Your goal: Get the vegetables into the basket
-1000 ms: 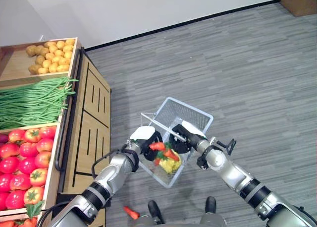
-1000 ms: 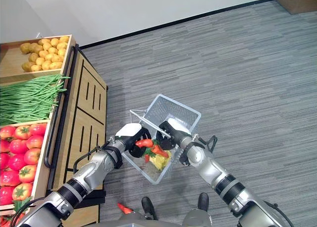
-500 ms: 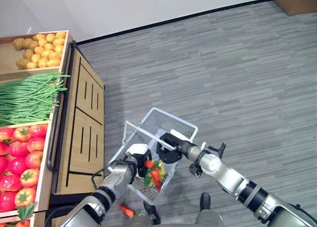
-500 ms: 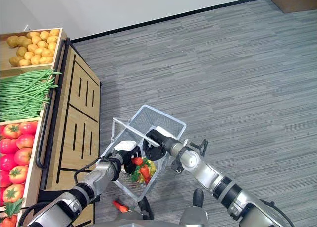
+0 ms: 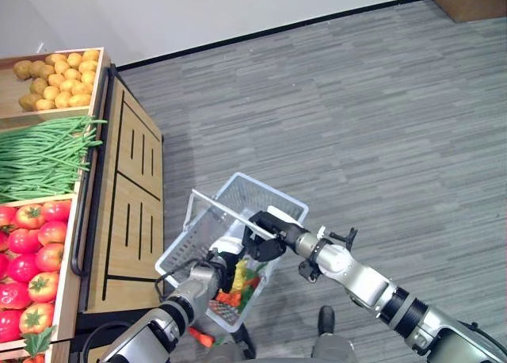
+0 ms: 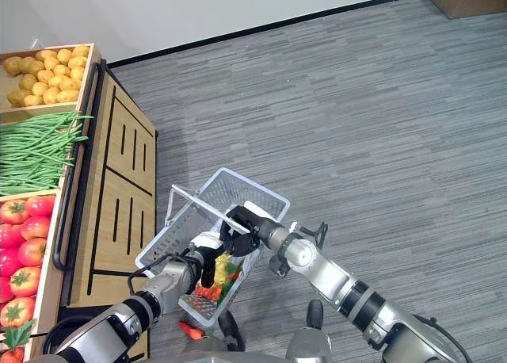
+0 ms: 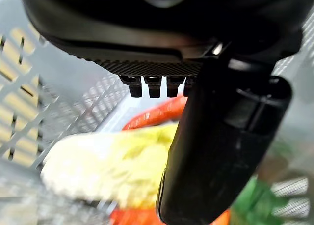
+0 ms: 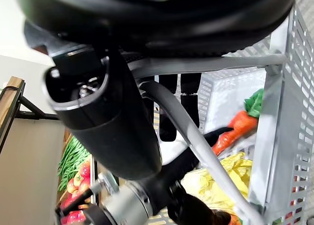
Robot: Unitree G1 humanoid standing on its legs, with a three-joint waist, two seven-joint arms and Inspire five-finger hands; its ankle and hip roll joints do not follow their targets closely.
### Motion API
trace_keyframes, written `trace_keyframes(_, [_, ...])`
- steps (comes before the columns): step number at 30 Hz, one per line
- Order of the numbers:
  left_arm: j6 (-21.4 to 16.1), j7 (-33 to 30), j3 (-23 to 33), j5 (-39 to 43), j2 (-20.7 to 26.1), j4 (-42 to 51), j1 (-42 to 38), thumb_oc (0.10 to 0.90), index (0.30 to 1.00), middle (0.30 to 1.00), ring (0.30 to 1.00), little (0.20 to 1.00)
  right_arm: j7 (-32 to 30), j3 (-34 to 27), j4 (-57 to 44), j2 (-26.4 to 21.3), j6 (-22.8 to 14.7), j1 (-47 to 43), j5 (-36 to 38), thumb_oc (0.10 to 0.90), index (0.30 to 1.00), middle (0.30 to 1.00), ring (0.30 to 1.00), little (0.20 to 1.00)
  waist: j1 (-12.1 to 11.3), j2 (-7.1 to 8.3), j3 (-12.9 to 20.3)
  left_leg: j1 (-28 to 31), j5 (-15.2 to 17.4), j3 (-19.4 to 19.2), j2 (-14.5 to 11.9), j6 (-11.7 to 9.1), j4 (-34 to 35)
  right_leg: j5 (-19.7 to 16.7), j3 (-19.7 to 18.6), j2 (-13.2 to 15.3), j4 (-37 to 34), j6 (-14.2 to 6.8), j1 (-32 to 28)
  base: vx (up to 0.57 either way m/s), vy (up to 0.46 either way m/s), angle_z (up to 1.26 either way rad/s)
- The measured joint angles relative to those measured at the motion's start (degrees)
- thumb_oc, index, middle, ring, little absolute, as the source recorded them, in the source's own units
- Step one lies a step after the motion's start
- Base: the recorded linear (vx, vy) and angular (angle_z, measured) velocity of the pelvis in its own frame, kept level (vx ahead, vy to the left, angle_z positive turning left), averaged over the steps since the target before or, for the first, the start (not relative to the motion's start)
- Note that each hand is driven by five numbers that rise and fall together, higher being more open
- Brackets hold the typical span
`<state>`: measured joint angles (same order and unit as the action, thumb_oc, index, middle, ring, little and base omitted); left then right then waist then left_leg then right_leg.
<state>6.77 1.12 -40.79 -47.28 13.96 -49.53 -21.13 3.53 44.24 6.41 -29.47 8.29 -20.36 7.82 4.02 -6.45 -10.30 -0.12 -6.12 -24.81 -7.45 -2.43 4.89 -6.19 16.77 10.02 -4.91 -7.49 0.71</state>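
Note:
My right hand (image 5: 265,227) is shut on the handle (image 8: 196,65) of the light grey plastic basket (image 5: 279,208), which hangs tilted above the floor. Inside lie a yellow leafy vegetable (image 7: 108,171), orange-red pieces (image 8: 233,129) and something green (image 8: 255,102). My left hand (image 5: 226,256) reaches over the basket's near rim, among these vegetables. Its thumb (image 7: 221,146) sticks out straight and nothing sits in its grasp. One orange carrot (image 5: 202,338) lies on the floor below the basket.
A wooden produce stand (image 5: 131,212) stands to the left, holding potatoes (image 5: 55,78), green beans (image 5: 40,157) and tomatoes (image 5: 32,244). Grey carpet stretches to the right and ahead, up to a white wall.
My left hand carried a red vegetable down into the basket and no longer holds it. The basket has swung lower and towards the stand. The camera view has shifted.

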Motion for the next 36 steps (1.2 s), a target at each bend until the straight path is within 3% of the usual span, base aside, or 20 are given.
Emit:
trace_keyframes(4, [0.22, 0.07, -1.95, 0.09, -0.92, -1.38, -0.02, 0.9, 1.0, 1.0, 1.0, 1.0, -1.41, 0.17, 10.07, 3.92, -1.99, -0.44, -0.44, 0.4, 0.3, 0.3, 0.3, 0.3, -0.02, 0.12, -0.07, 1.2, 0.0, -0.34, -0.05, 0.0, -0.01, 0.08, -0.3, -0.08, 0.0, 0.02, -1.05, 0.03, -0.007, -0.03])
trace_keyframes(8, [-0.27, 0.72, -2.6, 1.51, -2.02, 0.62, -0.51, 0.9, 1.0, 1.0, 1.0, 1.0, -1.84, 0.89, 21.71, 6.2, -1.68, -0.57, -6.65, 0.4, 0.3, 0.3, 0.3, 0.3, -0.21, 0.15, -0.07, 2.01, 0.01, 0.12, -0.07, 0.0, 0.01, 0.14, 0.21, -0.07, 0.0, -0.01, -2.22, 0.05, 0.006, 0.06])
trace_keyframes(11, [-1.53, 3.78, -6.16, 4.36, -0.42, 8.01, -1.03, 0.9, 1.0, 1.0, 1.0, 1.0, -2.44, 0.16, 33.12, 8.08, -2.06, -0.26, -10.84, 0.4, 0.3, 0.3, 0.3, 0.3, -0.33, 0.24, 0.01, 3.59, 0.02, 0.78, 0.08, -0.01, 0.07, 0.35, 1.08, -0.02, 0.0, -0.07, -4.36, 0.03, 0.005, 0.15])
trace_keyframes(15, [-3.7, 5.78, -6.58, 10.35, 1.06, 14.28, -1.81, 0.9, 1.0, 1.0, 1.0, 1.0, -3.22, -3.07, 40.02, 7.48, -1.63, 0.39, -12.99, 0.4, 0.3, 0.3, 0.3, 0.3, -0.35, 0.48, 0.39, 4.65, 0.06, 1.24, -0.11, -0.01, 0.09, 0.43, 1.37, -0.2, 0.0, -0.02, -5.7, 0.08, 0.004, 0.05])
trace_keyframes(22, [-3.29, 7.55, -6.94, 11.91, 0.9, 3.9, -1.11, 0.9, 1.0, 1.0, 1.0, 1.0, -5.33, -6.05, 56.71, 9.9, -1.88, 0.64, -18.87, 0.4, 0.3, 0.3, 0.3, 0.3, -0.7, 1.12, 5.18, 4.48, -0.07, 1.99, -1.12, -0.2, 0.09, 0.86, 1.96, -1.22, 0.0, 0.57, -5.87, -0.01, -0.017, 0.03])
trace_keyframes(25, [-3.23, 7.52, -6.19, 14.84, 0.94, 1.55, 0.48, 0.9, 1.0, 1.0, 1.0, 1.0, -6.4, -12.52, 58.74, 9.49, -2.73, 4.13, -19.22, 0.4, 0.3, 0.3, 0.3, 0.3, -1.87, 1.39, 6.34, 3.48, -0.25, 3.11, -1.23, -0.46, 0.05, 0.98, 3.0, -1.36, 0.01, 0.69, -5.56, 0.01, 0.009, 0.19])
trace_keyframes(28, [-3.17, 6.13, -2.34, 17.42, 0.48, -3.37, 5.08, 0.9, 1.0, 1.0, 1.0, 1.0, -7.46, -18.88, 60.96, 9.48, -4.05, 8.87, -19.1, 0.4, 0.3, 0.3, 0.3, 0.3, -1.81, 2.22, 8.29, 2.66, -0.25, 3.95, -1.03, -0.48, 0.07, 1.49, 3.99, -1.2, 0.08, 0.44, -5.39, 0.01, -0.006, 0.16])
trace_keyframes(32, [-1.51, 5.23, 1.16, 18.76, -0.36, -11.82, 7.45, 0.9, 1.0, 1.0, 1.0, 1.0, -7.97, -22.3, 61.59, 9.44, -4.2, 10.81, -18.12, 0.4, 0.3, 0.3, 0.3, 0.3, -1.33, 2.63, 8.54, 2.45, -0.24, 3.95, -1.06, -0.48, 0.08, 1.57, 3.99, -1.21, 0.07, 0.4, -5.16, 0.02, 0.0, 0.0])
trace_keyframes(33, [-1.35, 4.91, 4.87, 19.9, -0.13, -13.05, 9.09, 0.9, 1.0, 1.0, 1.0, 1.0, -8.39, -24.03, 61.57, 9.42, -4.35, 12.09, -17.95, 0.4, 0.3, 0.3, 0.3, 0.3, -1.52, 2.65, 8.72, 2.29, -0.24, 3.98, -1.07, -0.49, 0.09, 1.6, 4.03, -1.23, 0.08, 0.38, -5.06, 0.04, 0.003, 0.02])
trace_keyframes(36, [-1.28, 3.55, 8.5, 21.97, 0.88, -15.72, 11.38, 0.9, 1.0, 1.0, 1.0, 1.0, -8.52, -24.45, 60.95, 9.09, -4.5, 14.68, -17.94, 0.4, 0.3, 0.3, 0.3, 0.3, -1.52, 2.64, 9.56, 1.92, -0.17, 3.98, -1.05, -0.58, 0.1, 1.77, 3.96, -1.16, 0.41, 0.3, -4.54, 0.02, 0.001, 0.01])
